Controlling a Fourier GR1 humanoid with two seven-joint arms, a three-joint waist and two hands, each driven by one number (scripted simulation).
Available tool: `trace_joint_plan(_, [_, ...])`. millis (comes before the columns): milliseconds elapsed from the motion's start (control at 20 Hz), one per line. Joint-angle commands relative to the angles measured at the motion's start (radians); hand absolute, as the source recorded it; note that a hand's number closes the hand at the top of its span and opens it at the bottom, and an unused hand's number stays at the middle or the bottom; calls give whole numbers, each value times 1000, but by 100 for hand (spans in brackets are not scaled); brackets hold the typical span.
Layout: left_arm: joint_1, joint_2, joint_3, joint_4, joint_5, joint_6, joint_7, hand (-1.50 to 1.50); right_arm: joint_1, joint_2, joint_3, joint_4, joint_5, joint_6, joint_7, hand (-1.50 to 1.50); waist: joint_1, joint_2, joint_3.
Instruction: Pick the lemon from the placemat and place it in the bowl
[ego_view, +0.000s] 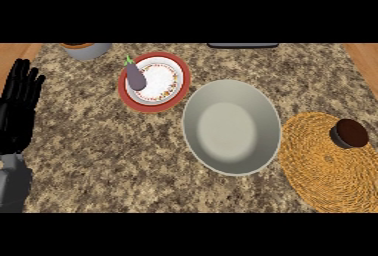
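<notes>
A round woven straw placemat (325, 170) lies at the right of the counter. On its upper right part sits a small dark brown round object (349, 133); no yellow lemon shows anywhere. A wide pale grey bowl (230, 127) stands at the middle, just left of the placemat, with nothing in it. My left hand (18, 112) rests open at the left edge, fingers straight and pointing up, far from the bowl and the placemat. My right hand is out of view.
A purple eggplant (135, 75) lies on a white patterned plate (161, 80) that sits on a red plate (151, 106) at the back left. A grey pot (87, 49) and a dark flat object (242, 45) stand at the back edge.
</notes>
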Motion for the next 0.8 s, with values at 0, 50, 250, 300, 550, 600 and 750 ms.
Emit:
trace_joint_plan(0, [16, -9, -12, -72, -25, 39, 35, 0, -8, -6, -41, -158, -123, 185, -2, 150, -6, -7, 0])
trace_joint_plan(50, [21, -16, -14, -53, -12, 16, 13, 0, -70, -14, -37, -177, -149, 236, 53, 150, 4, -3, -1])
trace_joint_plan(250, [16, 7, 16, -3, 3, -3, 3, 0, -71, 40, -53, -294, -305, 404, 142, 150, -16, -8, -2])
trace_joint_plan(300, [13, 23, 17, -25, 12, -18, 27, 0, -109, 46, -43, -310, -331, 429, 197, 150, 1, -6, -2])
trace_joint_plan(550, [56, -12, -5, -48, -6, -7, -4, 0, -142, 158, 7, -546, -469, 522, 490, 150, 2, -9, -2])
trace_joint_plan(600, [26, -24, -9, 2, -18, 3, -28, 0, -209, 122, 0, -560, -515, 578, 580, 150, -1, -3, -3])
trace_joint_plan(750, [36, -20, -7, -10, -13, -8, -24, 0, -237, 234, 49, -717, -578, 570, 791, 150, 4, -3, -2])
